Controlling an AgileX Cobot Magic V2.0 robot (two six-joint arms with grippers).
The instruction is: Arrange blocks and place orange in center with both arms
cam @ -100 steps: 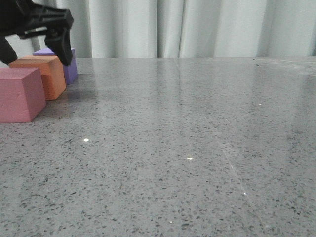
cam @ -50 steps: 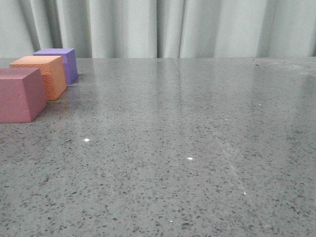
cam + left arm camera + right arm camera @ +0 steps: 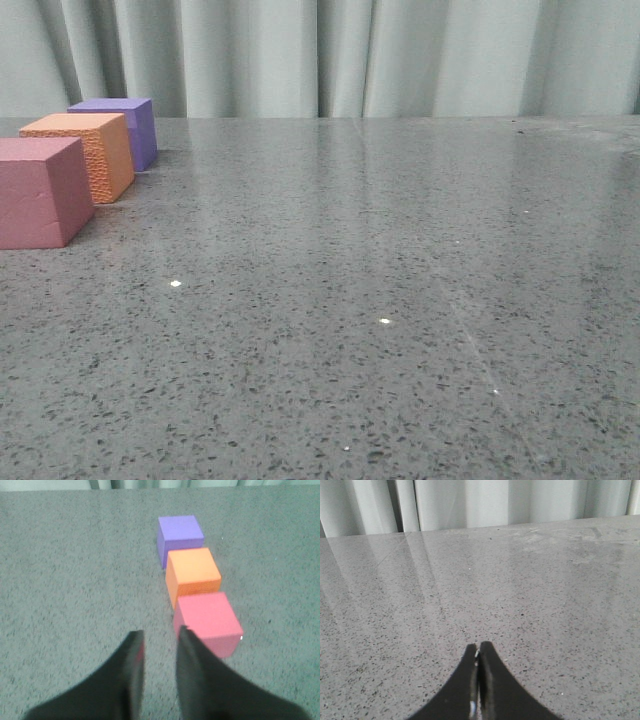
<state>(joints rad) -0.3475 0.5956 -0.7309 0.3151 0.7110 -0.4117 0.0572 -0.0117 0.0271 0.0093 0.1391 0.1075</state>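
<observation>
Three foam cubes sit in a row at the left of the table, orange between the other two: pink-red cube nearest the robot, orange cube in the middle, purple cube farthest. In the left wrist view neighbours look touching or nearly so; no clear gap can be made out.

Handling, judged from the look: foam, so light and somewhat compressible; the pebbled sides of the orange cube should give good friction. Not fragile. A light cube will slide if nudged on this polished stone top. If the orange cube needs regripping, only the two faces turned away from its neighbours are free; the other pair is blocked by pink-red and purple.

Left gripper: fingers spread a little, holding nothing, well up above the table near the pink-red cube.
Right gripper: fingers pressed together, empty, over bare table well apart from the cubes.

Views: the front view shows the row from low down and neither gripper. Only the left wrist view shows the row from above. The right wrist view shows no cube.
</observation>
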